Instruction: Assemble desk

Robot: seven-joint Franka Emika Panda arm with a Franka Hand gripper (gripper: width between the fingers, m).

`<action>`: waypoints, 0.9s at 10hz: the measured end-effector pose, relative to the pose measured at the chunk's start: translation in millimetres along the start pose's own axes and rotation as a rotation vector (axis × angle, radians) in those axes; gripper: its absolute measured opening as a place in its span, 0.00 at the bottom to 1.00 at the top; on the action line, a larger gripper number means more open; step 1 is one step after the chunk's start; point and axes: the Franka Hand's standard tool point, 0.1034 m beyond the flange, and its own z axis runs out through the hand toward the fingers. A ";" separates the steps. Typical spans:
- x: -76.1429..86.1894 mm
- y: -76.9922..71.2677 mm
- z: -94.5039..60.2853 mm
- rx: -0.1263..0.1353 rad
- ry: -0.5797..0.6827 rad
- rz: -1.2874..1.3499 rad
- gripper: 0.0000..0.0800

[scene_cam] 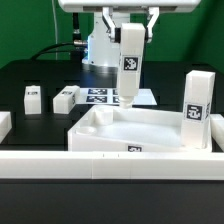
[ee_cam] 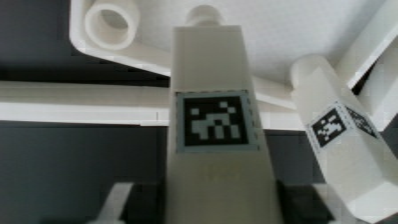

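The white tray-like tabletop [scene_cam: 130,128] lies at the front centre in the exterior view. One tagged leg [scene_cam: 197,101] stands upright in its corner on the exterior view's right. My gripper [scene_cam: 129,40] is shut on another tagged leg [scene_cam: 129,66] and holds it upright, its lower end at the tabletop's far side. In the wrist view this leg [ee_cam: 217,130] fills the middle between my fingers [ee_cam: 116,200], with a round corner socket [ee_cam: 112,22] beyond it and the standing leg [ee_cam: 338,110] beside it. Two loose legs, one [scene_cam: 32,98] and another [scene_cam: 66,98], lie on the exterior view's left.
The marker board [scene_cam: 110,96] lies flat behind the tabletop. A long white rail [scene_cam: 100,165] runs along the table's front edge. A white block [scene_cam: 4,124] sits at the exterior view's far left. The robot base stands at the back.
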 end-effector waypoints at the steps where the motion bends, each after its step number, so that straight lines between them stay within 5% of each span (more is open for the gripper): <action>1: 2.2 13.3 0.5 -0.008 -0.001 -0.003 0.36; 4: 6.0 43.6 8.9 -0.030 -0.005 -0.019 0.36; 9: 3.2 42.2 15.3 -0.036 -0.005 -0.021 0.36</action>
